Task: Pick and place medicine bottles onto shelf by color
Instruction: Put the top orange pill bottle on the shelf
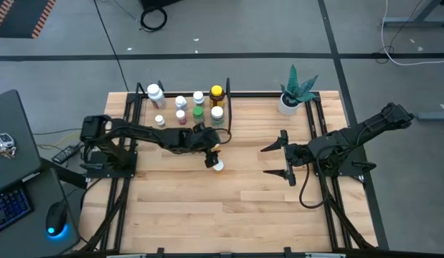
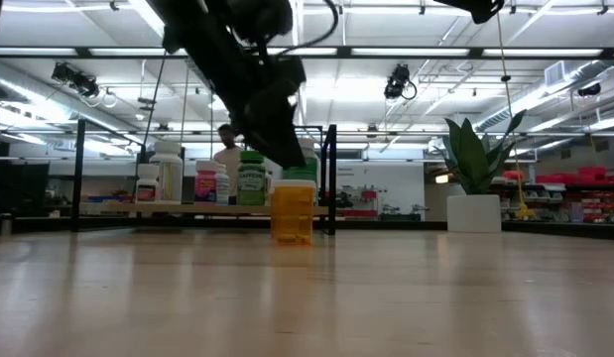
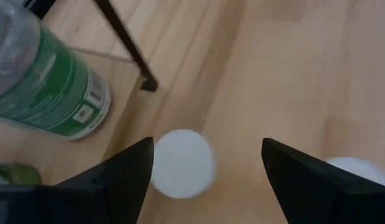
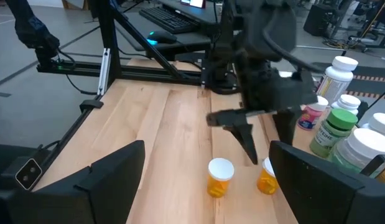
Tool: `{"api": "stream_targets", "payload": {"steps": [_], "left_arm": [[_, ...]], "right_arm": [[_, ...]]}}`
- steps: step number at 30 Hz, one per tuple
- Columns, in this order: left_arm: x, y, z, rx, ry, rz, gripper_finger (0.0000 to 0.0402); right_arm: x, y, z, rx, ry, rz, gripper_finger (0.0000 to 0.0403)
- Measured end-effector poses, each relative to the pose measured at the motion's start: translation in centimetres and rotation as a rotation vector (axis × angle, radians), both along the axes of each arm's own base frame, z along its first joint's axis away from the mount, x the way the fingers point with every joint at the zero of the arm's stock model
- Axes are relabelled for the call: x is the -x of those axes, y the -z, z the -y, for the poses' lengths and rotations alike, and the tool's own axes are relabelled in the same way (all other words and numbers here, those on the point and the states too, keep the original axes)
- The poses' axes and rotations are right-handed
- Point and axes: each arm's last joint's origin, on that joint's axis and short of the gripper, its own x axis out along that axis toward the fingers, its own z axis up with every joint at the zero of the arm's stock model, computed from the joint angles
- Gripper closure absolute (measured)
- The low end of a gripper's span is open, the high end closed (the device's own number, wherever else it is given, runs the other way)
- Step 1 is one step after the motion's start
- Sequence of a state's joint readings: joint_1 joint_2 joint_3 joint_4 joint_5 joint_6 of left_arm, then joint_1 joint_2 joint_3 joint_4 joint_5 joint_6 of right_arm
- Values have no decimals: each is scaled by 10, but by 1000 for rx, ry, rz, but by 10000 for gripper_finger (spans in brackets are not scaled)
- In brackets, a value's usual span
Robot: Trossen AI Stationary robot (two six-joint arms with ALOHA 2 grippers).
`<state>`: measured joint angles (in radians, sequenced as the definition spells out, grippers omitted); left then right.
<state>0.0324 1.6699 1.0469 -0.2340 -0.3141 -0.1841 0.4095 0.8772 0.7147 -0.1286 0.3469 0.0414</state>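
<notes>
Two orange bottles with white caps stand on the table in front of the shelf, one (image 4: 221,177) in the open and one (image 4: 265,182) under my left gripper. My left gripper (image 3: 208,144) is open and points down. Its fingers stand either side of one white cap (image 3: 183,163), above it; the other cap (image 3: 360,171) lies outside them. The shelf (image 1: 170,109) at the back holds several bottles: white ones (image 1: 156,92), a green one (image 1: 198,112) and an amber one with a yellow cap (image 1: 216,93). My right gripper (image 1: 275,160) waits open and empty at the table's right.
A white pot with a green plant (image 1: 290,100) stands at the back right. The shelf's black rods (image 3: 127,43) rise close to my left gripper. Bare wood lies toward the near edge (image 1: 236,215). A person (image 2: 227,149) shows in the room beyond.
</notes>
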Motion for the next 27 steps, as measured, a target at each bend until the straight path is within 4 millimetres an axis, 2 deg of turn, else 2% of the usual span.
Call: {"api": "stream_targets", "payload": {"steps": [5, 10, 15, 27], "left_arm": [[-4, 17, -14, -8, -26, -61, 92], [-5, 21, -20, -24, -23, -73, 84], [-5, 21, -20, -13, -27, -64, 85], [-8, 36, -22, 40, -59, -83, 106]], "right_arm": [[0, 0, 0, -6, 2, -1, 50], [0, 0, 0, -9, 3, -3, 50], [0, 0, 0, -13, 4, -4, 50], [-1, 1, -1, -13, 3, -6, 50]]}}
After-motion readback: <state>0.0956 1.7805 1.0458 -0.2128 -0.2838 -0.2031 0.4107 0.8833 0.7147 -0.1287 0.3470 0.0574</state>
